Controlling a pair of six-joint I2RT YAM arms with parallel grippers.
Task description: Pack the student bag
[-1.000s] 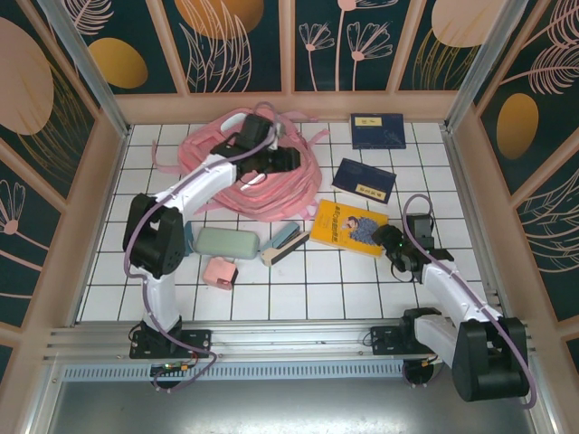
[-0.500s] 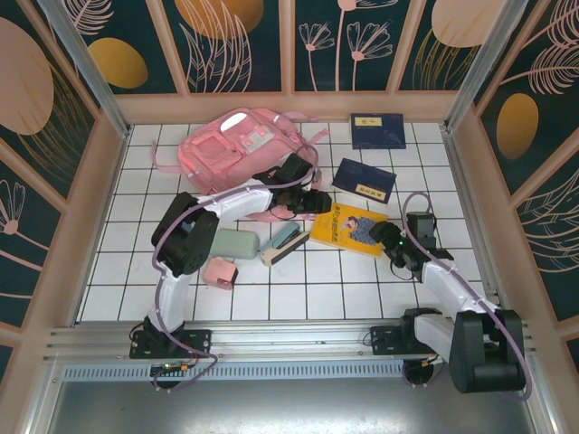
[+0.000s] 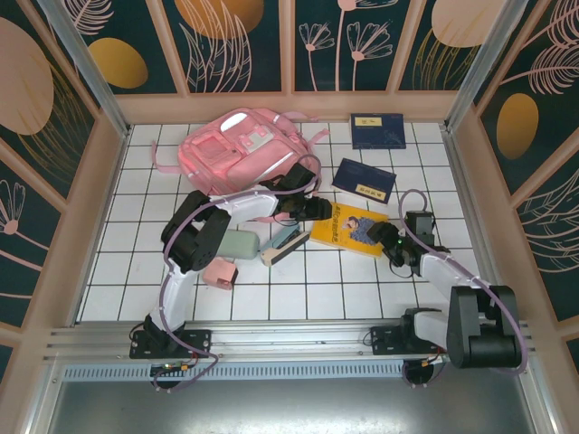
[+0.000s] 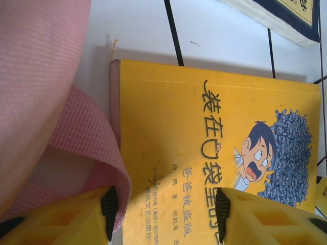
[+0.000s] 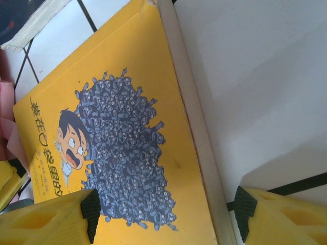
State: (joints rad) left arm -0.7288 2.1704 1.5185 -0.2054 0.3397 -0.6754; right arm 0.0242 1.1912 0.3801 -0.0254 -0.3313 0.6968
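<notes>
The student bag (image 3: 231, 149), a large pink backpack, lies flat at the back left of the tiled table. A yellow book (image 3: 355, 228) with a cartoon cover lies right of centre. My left gripper (image 3: 318, 208) hovers open over the book's left end. In the left wrist view one pad sits over a pink bag strap (image 4: 76, 148) and the other over the yellow cover (image 4: 204, 153), with the left gripper (image 4: 166, 214) holding nothing. My right gripper (image 3: 391, 242) is open at the book's right end. Its pads straddle the page edge of the yellow book (image 5: 122, 143), and the right gripper (image 5: 167, 214) is empty.
Two navy books lie behind the yellow one, one at the back (image 3: 377, 131) and one nearer (image 3: 364, 181). A grey-green case (image 3: 231, 242), a small pink box (image 3: 220, 271) and a beige-and-teal stapler (image 3: 285, 242) sit near the left arm. Patterned walls enclose the table.
The left gripper has left the bag and swung right and nearer, to the yellow book's left end. The bag has settled flat. The right gripper has barely moved.
</notes>
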